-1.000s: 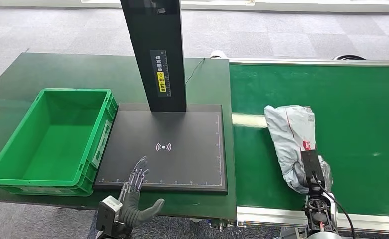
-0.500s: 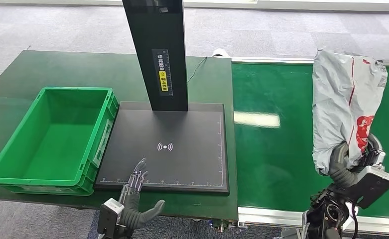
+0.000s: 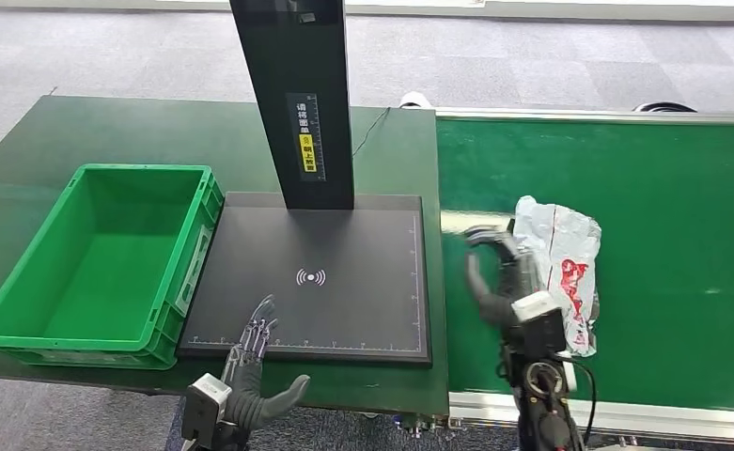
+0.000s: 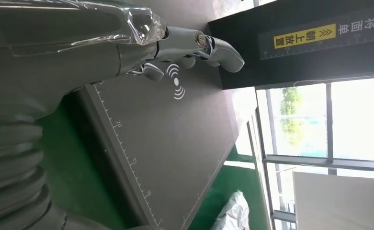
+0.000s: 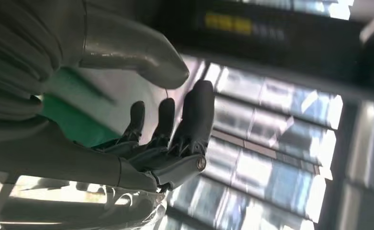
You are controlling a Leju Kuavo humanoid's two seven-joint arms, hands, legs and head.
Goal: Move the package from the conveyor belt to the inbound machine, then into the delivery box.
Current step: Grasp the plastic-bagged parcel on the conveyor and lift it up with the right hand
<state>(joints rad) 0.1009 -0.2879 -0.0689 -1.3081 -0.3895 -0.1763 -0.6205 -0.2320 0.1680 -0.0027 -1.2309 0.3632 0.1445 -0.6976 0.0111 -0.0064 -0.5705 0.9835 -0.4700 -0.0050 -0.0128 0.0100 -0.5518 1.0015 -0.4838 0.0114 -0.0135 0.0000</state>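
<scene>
the package, a grey plastic mailer with red print, sits right of centre in the head view, over the green conveyor belt. the right hand is against its left side, thumb arched away toward the frame's middle. whether the fingers actually grip the bag is hard to say from here; the right wrist view shows the hand with fingers half curled and nothing between them and the thumb, so i judge it is holding nothing, probably just letting go or reaching in.

the inbound machine is a dark flat pad with a scan mark at centre frame, its column rising to the top edge. the green delivery box sits at the left, right beside the pad on the table, likely so each transfer stays short.

the left hand hangs at the bottom edge with fingers spread and holding nothing, near the pad's front. the left wrist view adds the hand over the scan mark and the package low in frame.
</scene>
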